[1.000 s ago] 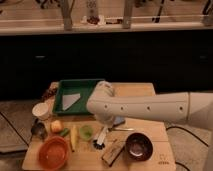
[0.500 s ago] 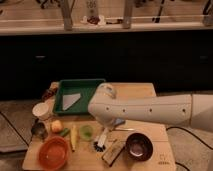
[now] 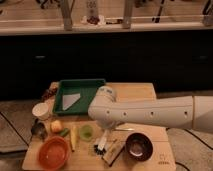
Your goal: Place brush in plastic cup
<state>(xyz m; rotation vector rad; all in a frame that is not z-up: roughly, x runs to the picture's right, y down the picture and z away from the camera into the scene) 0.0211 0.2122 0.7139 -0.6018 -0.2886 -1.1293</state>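
Camera view showed the white arm reaching from the right across the wooden table (image 3: 142, 92), the gripper (image 3: 104, 138) pointed down between the plastic cup (image 3: 86, 132) and the dark bowl (image 3: 138, 146). Its fingers were closed on the brush's white handle. The brush hung just right of the light-green cup, the orange bowl (image 3: 53, 153) farther left.

Readable text, labels, brands, numbers: none. A small dark mark (image 3: 161, 161) is sitting on the table (image 3: 140, 92) corner and a bluish mark (image 3: 105, 91) on the arm (image 3: 160, 112); both are showing as illegible.
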